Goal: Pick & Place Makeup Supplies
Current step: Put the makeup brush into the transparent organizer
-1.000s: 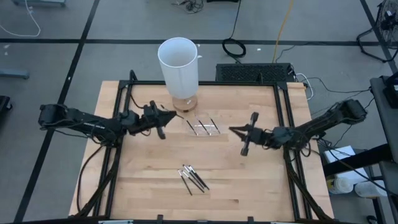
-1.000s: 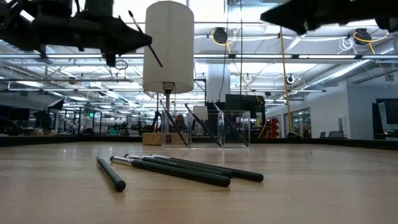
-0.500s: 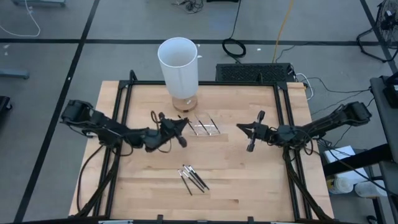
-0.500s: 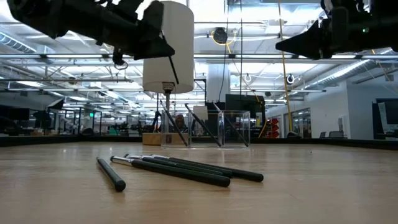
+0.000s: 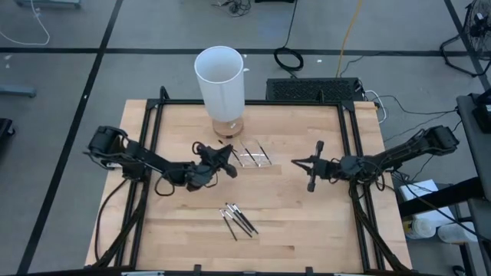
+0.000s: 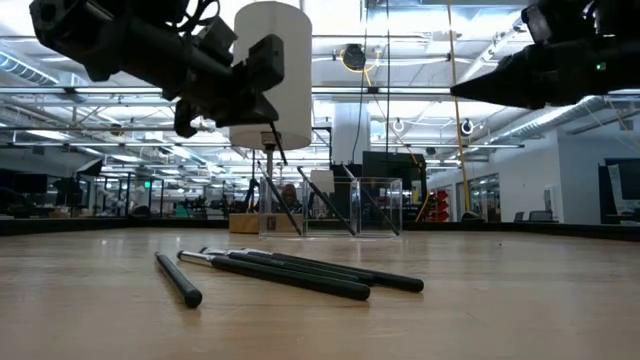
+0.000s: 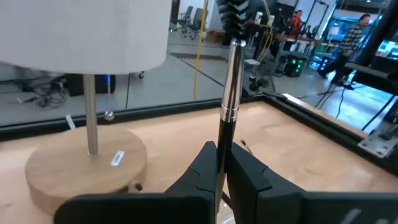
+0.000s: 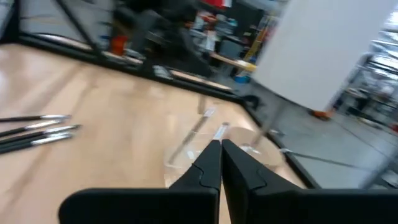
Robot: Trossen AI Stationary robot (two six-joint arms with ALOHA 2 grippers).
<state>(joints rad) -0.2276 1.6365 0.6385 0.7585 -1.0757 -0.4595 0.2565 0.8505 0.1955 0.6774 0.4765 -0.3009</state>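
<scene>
Several thin dark makeup sticks (image 5: 238, 218) with pale tips lie loose on the wooden table toward its near edge, also in the low view (image 6: 290, 270) and the right wrist view (image 8: 37, 132). More sticks lean inside the small clear tray (image 5: 251, 158). My left gripper (image 5: 224, 164) hovers just left of the tray, shut on one makeup brush (image 7: 231, 81). My right gripper (image 5: 294, 162) hangs in the air right of the tray, shut and empty, its fingertips (image 8: 217, 148) pointing toward the tray (image 8: 196, 146). My left gripper pinches the makeup brush between its two fingers (image 7: 245, 168) on the black handle (image 7: 222, 134), below the silver ferrule. The bristle end (image 7: 233, 14) sticks out beyond the fingertips. The brush is lifted clear of the table, and its tail (image 6: 277, 148) slants down below the gripper.
A tall white cylinder lamp (image 5: 220, 77) on a round wooden base (image 7: 81, 171) stands at the far edge, just behind the tray and close to my left gripper. Black frame rails (image 5: 357, 184) run along the table's left and right sides. Bare wood lies between tray and loose sticks.
My left gripper, holding the brush, has moved from the far left toward the tray, a little nearer and lower, and has turned. My right gripper has come down and drawn slightly back toward the right. The loose sticks have stayed put.
</scene>
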